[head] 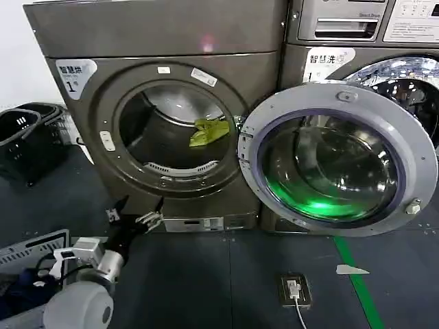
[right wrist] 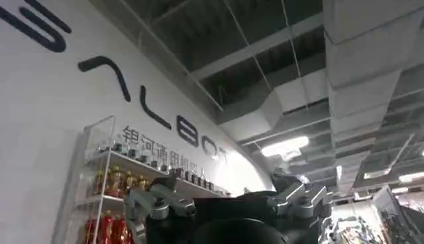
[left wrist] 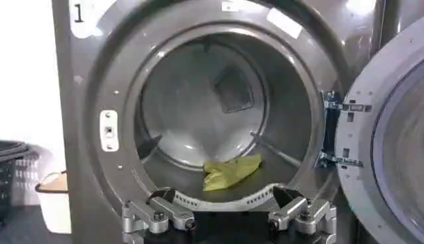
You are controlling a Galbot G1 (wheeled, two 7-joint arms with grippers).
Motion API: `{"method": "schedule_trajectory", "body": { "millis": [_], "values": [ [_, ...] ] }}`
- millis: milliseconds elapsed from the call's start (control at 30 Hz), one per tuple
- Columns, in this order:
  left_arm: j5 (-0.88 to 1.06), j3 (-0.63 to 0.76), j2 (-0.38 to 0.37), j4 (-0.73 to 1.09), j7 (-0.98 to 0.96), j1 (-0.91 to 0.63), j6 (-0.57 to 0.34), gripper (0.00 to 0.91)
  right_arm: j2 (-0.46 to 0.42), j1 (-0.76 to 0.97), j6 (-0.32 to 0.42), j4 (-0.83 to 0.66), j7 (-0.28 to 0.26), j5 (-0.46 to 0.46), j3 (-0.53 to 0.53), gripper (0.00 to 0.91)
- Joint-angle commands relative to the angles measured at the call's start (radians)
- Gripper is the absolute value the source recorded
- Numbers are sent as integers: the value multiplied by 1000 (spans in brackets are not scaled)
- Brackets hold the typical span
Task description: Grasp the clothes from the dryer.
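A: Left hand [head: 136, 214] first. It sits low in front of the dryer [head: 158, 41], just below the round opening, fingers [left wrist: 159, 213] spread wide apart, nothing between them.

B: Touching the machine?

A: Can't tell from the head view. From the left wrist view the two fingers frame the bottom of the opening, released and bare.

B: And the clothes [head: 209, 131]?

A: Small yellow-green piece, inside the drum, lying on the drum floor toward the door side. It is well clear of the left hand, deeper in than the perforated lip of the opening.

B: Door?

A: The door [head: 337, 159] is swung fully open to the robot's right, silver rim, glass showing a green glow. It covers most of the front of the second machine [head: 405, 82] beside the dryer.

B: Right hand?

A: Right hand [right wrist: 228, 207] is raised, its camera looking up at a ceiling, a white wall with dark lettering and a shelf of bottles [right wrist: 106, 182]. Fingers apart, holding nothing.

B: Anything else around?

A: A dark basket [head: 27, 140] on the floor to the left of the dryer, and a floor socket [head: 293, 289] with a white cable and a green floor stripe [head: 357, 284] under the open door.
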Motion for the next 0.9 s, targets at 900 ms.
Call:
{"method": "schedule_trajectory", "body": {
  "millis": [900],
  "values": [
    [-35,-5,2,23,2,-40,13,907,13,-17,9,31,-22,1,12,907]
  ]
}}
